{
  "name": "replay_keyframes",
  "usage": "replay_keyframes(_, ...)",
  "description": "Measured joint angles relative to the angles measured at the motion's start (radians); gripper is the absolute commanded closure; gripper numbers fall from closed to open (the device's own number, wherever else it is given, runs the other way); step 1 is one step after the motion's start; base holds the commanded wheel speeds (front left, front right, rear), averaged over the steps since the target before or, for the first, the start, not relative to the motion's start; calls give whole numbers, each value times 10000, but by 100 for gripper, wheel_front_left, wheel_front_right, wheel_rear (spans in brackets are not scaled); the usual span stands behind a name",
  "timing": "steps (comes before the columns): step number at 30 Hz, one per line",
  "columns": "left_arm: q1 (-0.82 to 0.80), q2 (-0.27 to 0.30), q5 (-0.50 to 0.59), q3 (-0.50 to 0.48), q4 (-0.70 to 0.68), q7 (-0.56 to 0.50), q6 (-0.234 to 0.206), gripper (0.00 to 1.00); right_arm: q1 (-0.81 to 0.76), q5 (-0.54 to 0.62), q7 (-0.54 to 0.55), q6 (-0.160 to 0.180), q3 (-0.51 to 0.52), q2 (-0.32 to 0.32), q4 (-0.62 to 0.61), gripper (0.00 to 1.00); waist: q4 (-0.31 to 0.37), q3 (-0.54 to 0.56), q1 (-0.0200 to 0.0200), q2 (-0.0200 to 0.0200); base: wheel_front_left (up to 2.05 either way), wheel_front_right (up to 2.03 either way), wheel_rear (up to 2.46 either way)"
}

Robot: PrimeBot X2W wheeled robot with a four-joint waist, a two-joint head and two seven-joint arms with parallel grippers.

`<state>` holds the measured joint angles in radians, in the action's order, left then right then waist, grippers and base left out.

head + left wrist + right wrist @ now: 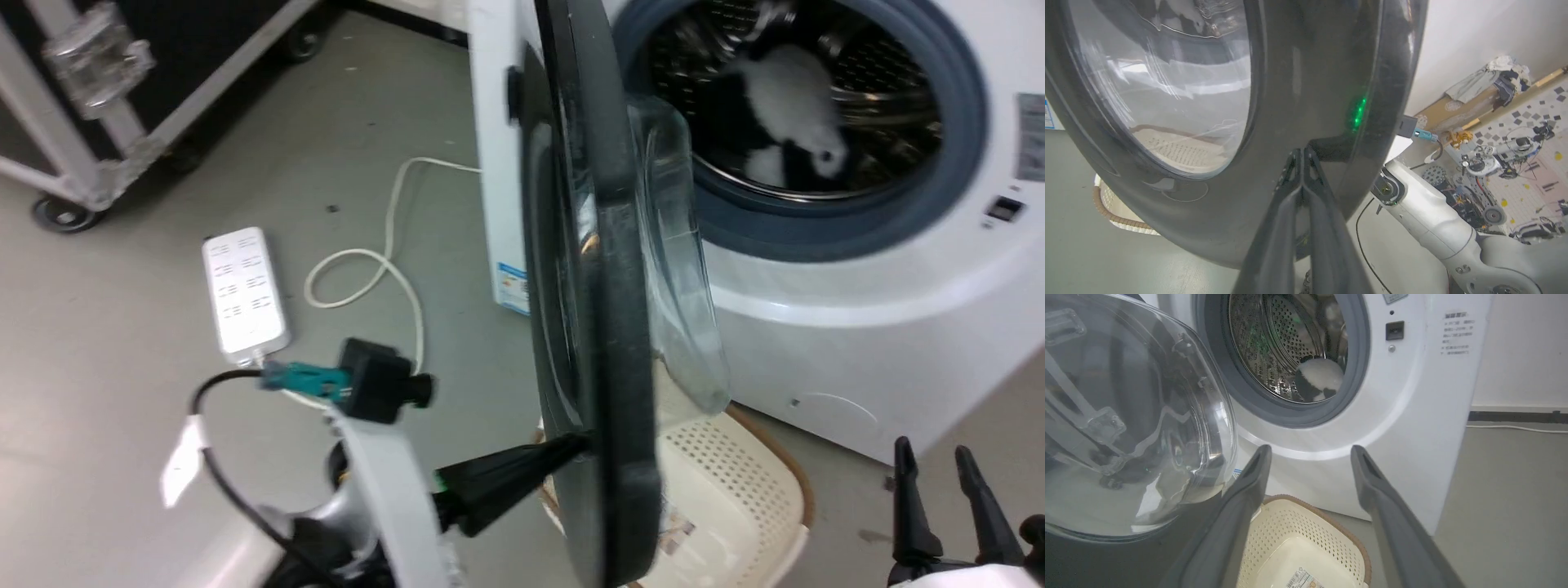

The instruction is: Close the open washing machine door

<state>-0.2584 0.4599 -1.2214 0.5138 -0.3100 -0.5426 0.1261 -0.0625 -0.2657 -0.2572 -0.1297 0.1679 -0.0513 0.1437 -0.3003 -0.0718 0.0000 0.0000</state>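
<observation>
The glossy washing machine door [608,327] is pressed by the left gripper [578,446], tips together, the right gripper [932,451] held apart; it could be left unlatched by a slip.

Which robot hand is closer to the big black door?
Left. The left gripper, shut, has its tips against the door, low on its outer face. The right gripper is open, apart from it, on its glass side.

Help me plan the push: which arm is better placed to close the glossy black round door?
Left. The left pincer, shut, touches the outer face of the glossy black round door; the right pincer, open, hangs apart.
</observation>
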Motion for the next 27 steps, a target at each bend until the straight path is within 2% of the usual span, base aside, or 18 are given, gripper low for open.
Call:
replay_keyframes(3, -779, -270, 376, 938, 276, 543, 0, 100, 24, -21, 0, 0, 169, 2, 4, 0, 550, -59, 0, 0, 0, 0, 0)
replay_keyframes(6, -1188, -439, 606, 1338, 594, 928, 0, 100, 110, -90, 0, 0, 194, 2, 8, 0, 869, -100, 0, 0, 0, 0, 0)
replay_keyframes(8, -1774, -673, 899, 1839, 1256, 1624, 0, 100, 260, -178, 0, 0, 159, 4, 8, 0, 1401, -167, 1, 0, 0, 0, 0)
replay_keyframes(9, -1774, -673, 899, 1839, 1256, 1624, 0, 100, 260, -178, 0, 0, 159, 4, 8, 0, 1401, -167, 1, 0, 0, 0, 0)
replay_keyframes(10, -2163, -771, 1193, 2113, 1802, 2082, 2, 100, 312, -207, 2, 0, 128, 6, 6, 0, 1789, -211, 1, 1, 0, 0, 0)
replay_keyframes(11, -2163, -771, 1193, 2113, 1802, 2082, 2, 100, 312, -207, 2, 0, 128, 6, 6, 0, 1789, -211, 1, 1, 0, 0, 0)
replay_keyframes(12, -2534, -869, 1499, 2328, 2429, 2500, 2, 100, 316, -284, 0, 0, 119, 10, 10, 0, 2181, -255, 1, 1, 0, 0, 0)
replay_keyframes(13, -2534, -869, 1499, 2328, 2429, 2500, 2, 100, 316, -284, 0, 0, 119, 10, 10, 0, 2181, -255, 1, 1, 0, 0, 0)
replay_keyframes(14, -2890, -995, 1804, 2458, 3101, 2934, 2, 100, 316, -368, 0, 0, 121, 8, 15, 0, 2581, -304, 1, 0, 0, 0, 0)
replay_keyframes(16, -3082, -1058, 1952, 2518, 3455, 3078, 0, 100, 317, -412, 0, 0, 113, 10, 19, 0, 2776, -329, 1, 1, 0, 0, 0)
replay_keyframes(17, -3496, -1271, 2240, 2589, 4136, 3394, 0, 100, 321, -474, 0, 0, 127, 6, 27, 0, 3155, -387, 1, 1, 0, 0, 0)
replay_keyframes(18, -3496, -1271, 2240, 2589, 4136, 3394, 0, 100, 321, -474, 0, 0, 127, 6, 27, 0, 3155, -387, 1, 1, 0, 0, 0)
replay_keyframes(19, -3897, -1521, 2495, 2679, 4757, 3680, 0, 100, 321, -529, 0, 0, 125, 8, 25, 0, 3516, -447, 1, 1, 0, 0, 0)
replay_keyframes(20, -3897, -1521, 2495, 2679, 4757, 3680, 0, 100, 321, -529, 0, 0, 125, 8, 25, 0, 3516, -447, 1, 1, 0, 0, 0)
replay_keyframes(21, -4283, -1827, 2642, 2748, 5350, 3935, 2, 100, 321, -569, 0, 0, 121, 8, 27, 0, 3842, -504, 1, 1, 0, 0, 0)
replay_keyframes(22, -4283, -1827, 2642, 2748, 5350, 3935, 2, 100, 321, -569, 0, 0, 121, 8, 27, 0, 3842, -504, 1, 1, 0, 0, 0)
replay_keyframes(24, -4850, -2270, 3078, 2788, 6278, 4416, -13, 100, 324, -619, 0, 0, 115, 8, 27, 0, 4259, -587, 1, 1, 0, 0, 0)
replay_keyframes(27, -5262, -2550, 3344, 2784, 6941, 4732, -63, 100, 324, -631, 0, 0, 134, 6, 23, 0, 4465, -645, 1, 1, 0, 0, 0)
